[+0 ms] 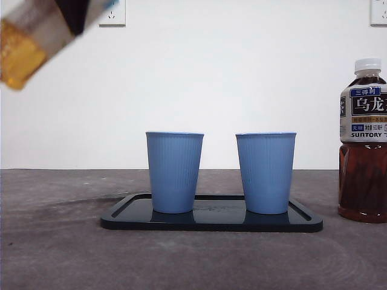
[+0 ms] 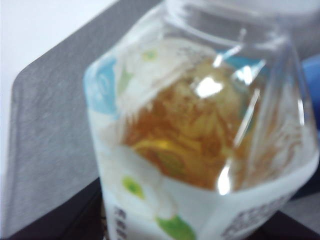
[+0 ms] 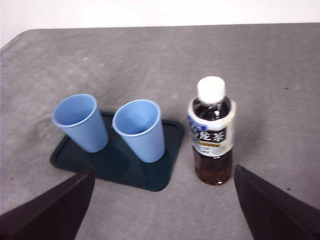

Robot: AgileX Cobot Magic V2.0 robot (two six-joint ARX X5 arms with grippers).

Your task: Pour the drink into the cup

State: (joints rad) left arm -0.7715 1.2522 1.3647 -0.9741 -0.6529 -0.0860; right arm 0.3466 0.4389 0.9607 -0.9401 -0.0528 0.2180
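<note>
Held bottle: I have the yellow-drink bottle (image 1: 27, 45) up at the top corner of the front view, well above the table (image 1: 60, 254) and off to the side of the tray (image 1: 211, 225). In the left wrist view it fills the picture, blurred.
Left gripper: its jaws are hidden behind the bottle, so I cannot tell how they stand — I judge this arm carries it, since only its camera sees it close.
Long axis: tilted, running down and away from the cups in the front view; which end is the mouth I cannot tell.
Key relation: the near cup (image 1: 174, 172) stands below and to the side of the held bottle, the far cup (image 1: 266, 173) beyond it; both upright on the tray, apart from each other.
Next move, as I judge it: bring the bottle upright and lower it, away from the cups, to set it down and let go.
Right gripper (image 3: 165, 210): jaws spread wide, holding nothing, high above the capped tea bottle (image 3: 212, 131) — upright beside the tray.
</note>
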